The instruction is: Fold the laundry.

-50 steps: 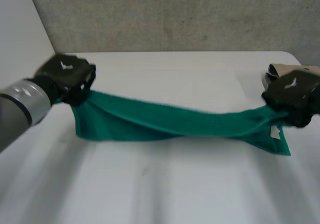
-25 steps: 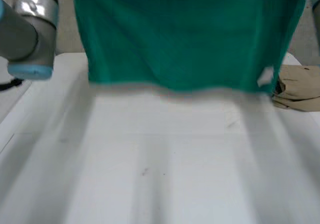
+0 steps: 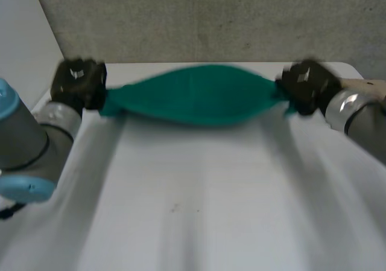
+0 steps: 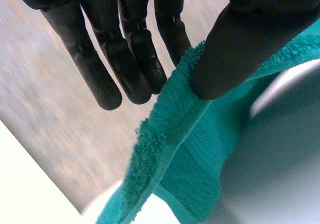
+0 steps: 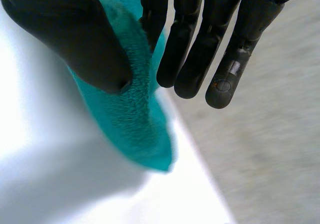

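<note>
A green towel (image 3: 199,95) is stretched between my two hands above the far part of the white table (image 3: 199,210). My left hand (image 3: 77,84) pinches one end of it; in the left wrist view the thumb (image 4: 245,44) presses the towel's edge (image 4: 165,134) against the fingers (image 4: 125,59). At the other end my right hand (image 3: 306,85) holds the towel, and in the right wrist view its thumb (image 5: 75,39) clamps the green cloth (image 5: 130,129) against the fingers (image 5: 200,49).
A beige garment (image 3: 368,85) lies at the table's far right corner, just behind my right forearm (image 3: 362,123). A grey wall (image 3: 211,17) rises beyond the table's far edge. My left arm (image 3: 27,150) stands over the table's left side.
The towel was lifted high and spread out in front of the camera half a second ago. It has since come down toward the table's far side, still stretched between both hands.
</note>
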`<state>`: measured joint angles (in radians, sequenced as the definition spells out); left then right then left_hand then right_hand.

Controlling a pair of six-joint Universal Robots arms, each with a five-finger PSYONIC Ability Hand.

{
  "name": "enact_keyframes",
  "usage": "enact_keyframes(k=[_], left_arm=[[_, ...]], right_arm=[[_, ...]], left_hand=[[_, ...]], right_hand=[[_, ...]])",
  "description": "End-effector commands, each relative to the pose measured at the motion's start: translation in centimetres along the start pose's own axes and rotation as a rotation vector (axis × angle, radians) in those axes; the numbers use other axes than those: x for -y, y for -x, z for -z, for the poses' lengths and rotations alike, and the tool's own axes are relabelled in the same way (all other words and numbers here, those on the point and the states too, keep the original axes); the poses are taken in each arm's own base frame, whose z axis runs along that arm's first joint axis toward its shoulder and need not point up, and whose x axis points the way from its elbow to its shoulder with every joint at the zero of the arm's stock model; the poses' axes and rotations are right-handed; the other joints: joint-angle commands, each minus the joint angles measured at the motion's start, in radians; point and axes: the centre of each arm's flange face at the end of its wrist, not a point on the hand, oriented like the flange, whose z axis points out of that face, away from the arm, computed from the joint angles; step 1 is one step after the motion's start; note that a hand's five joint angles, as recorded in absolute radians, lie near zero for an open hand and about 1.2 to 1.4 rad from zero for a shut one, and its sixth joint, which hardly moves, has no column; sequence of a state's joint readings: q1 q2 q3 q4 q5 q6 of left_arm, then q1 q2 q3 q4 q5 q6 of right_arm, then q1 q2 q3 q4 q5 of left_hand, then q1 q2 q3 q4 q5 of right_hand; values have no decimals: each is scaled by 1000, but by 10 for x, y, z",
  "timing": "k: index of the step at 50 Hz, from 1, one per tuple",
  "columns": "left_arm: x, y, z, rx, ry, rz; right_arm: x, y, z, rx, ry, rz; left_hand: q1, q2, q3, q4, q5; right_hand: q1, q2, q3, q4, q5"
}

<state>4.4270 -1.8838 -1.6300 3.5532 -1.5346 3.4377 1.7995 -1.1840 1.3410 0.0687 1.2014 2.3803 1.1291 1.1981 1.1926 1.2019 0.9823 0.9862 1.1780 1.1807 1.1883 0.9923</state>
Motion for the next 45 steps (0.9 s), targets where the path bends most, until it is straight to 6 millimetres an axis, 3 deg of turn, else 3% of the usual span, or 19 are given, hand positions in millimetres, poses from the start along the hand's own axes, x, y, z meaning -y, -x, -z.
enact_keyframes(k=[1, 9, 15, 20, 24, 31, 38, 45], left_arm=[[-37, -7, 25, -46, 191, -42], [-61, -3, 57, -110, 402, -181], [-60, -7, 94, -203, 542, -262], [-56, -11, 129, -307, 684, -307], [-52, -13, 141, -335, 718, -309], [-48, -14, 127, -297, 618, -325], [-63, -17, 91, -245, 534, -336], [-74, -18, 55, -224, 494, -334]], right_arm=[[-50, 35, 25, 238, 256, 117], [-64, 40, 41, 293, 374, 69], [-57, 29, 79, 331, 510, 22], [-49, 31, 111, 421, 560, 55], [-44, 33, 121, 435, 552, 98], [-55, 29, 101, 304, 494, 55], [-78, 34, 79, 307, 527, 12], [-77, 5, 49, 117, 427, -30]], left_hand=[[267, 198, 204, 194, 239], [267, 198, 204, 194, 239], [267, 198, 204, 194, 239], [267, 198, 204, 194, 239], [267, 198, 204, 194, 239], [267, 198, 204, 194, 239], [267, 198, 204, 194, 239], [267, 198, 204, 194, 239]], right_hand=[[410, 218, 216, 208, 229], [410, 218, 216, 208, 229], [410, 218, 216, 208, 229], [410, 218, 216, 208, 229], [410, 218, 216, 208, 229], [410, 218, 216, 208, 229], [410, 218, 216, 208, 229], [410, 218, 216, 208, 229]])
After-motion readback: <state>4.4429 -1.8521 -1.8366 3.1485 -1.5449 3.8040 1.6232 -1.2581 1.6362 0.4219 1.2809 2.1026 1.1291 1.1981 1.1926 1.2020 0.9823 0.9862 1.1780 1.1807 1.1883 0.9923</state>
